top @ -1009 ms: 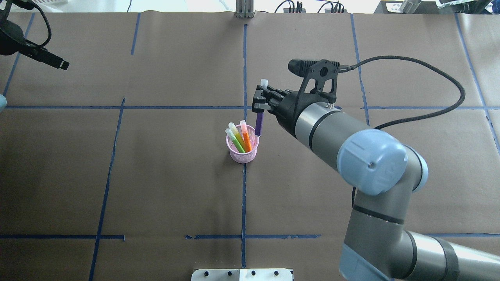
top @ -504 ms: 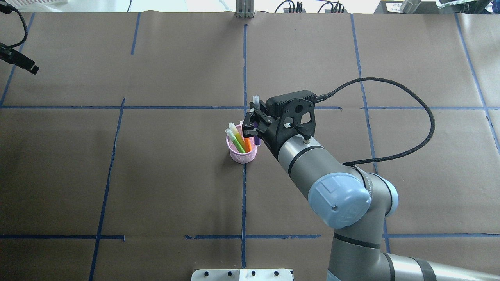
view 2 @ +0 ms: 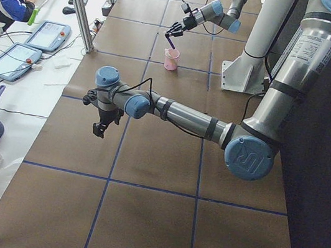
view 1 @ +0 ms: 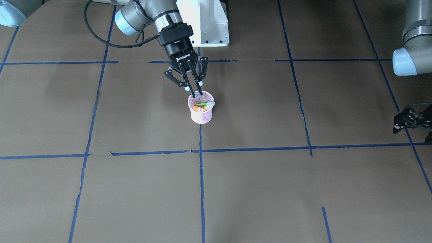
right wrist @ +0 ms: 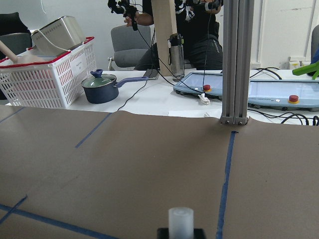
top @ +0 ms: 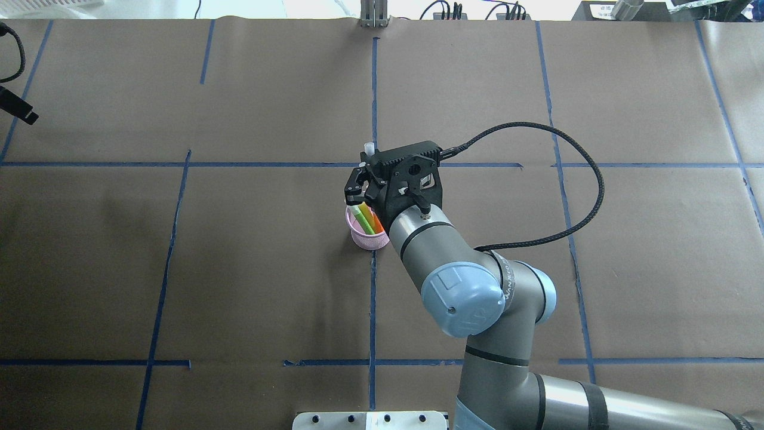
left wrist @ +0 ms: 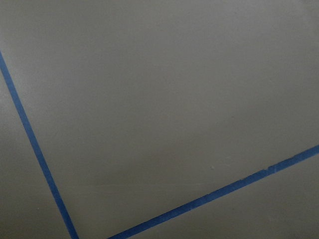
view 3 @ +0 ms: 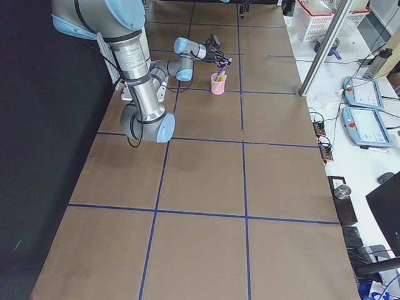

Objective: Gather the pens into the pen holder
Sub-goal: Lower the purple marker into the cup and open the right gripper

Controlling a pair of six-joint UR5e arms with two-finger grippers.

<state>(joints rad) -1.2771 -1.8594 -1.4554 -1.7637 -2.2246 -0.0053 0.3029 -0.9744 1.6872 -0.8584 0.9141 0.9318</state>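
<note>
The pink mesh pen holder [top: 364,239] [view 1: 201,114] stands on a blue tape line near the table's middle. A green pen [top: 360,215] and an orange pen [top: 376,223] lean inside it. My right gripper [top: 362,181] [view 1: 196,92] hangs right over the holder's rim, shut on the purple pen [view 3: 222,66]. That pen's pale cap [top: 369,147] [right wrist: 180,222] sticks up past the fingers, and its lower end reaches into the holder. My left gripper [view 1: 395,124] [view 2: 97,129] hovers far off at the robot's left table edge, looking open and holding nothing.
Brown paper with blue tape lines [top: 373,310] covers the table. A black cable [top: 567,173] loops from the right wrist. Beyond the far edge are a metal post [right wrist: 234,64], tablets [right wrist: 279,94], a white basket [right wrist: 45,74], a pot [right wrist: 99,85] and seated people.
My right gripper carried the purple pen left and toward the robot, from behind and right of the holder to directly over it, and lower. The left arm drew back further left.
</note>
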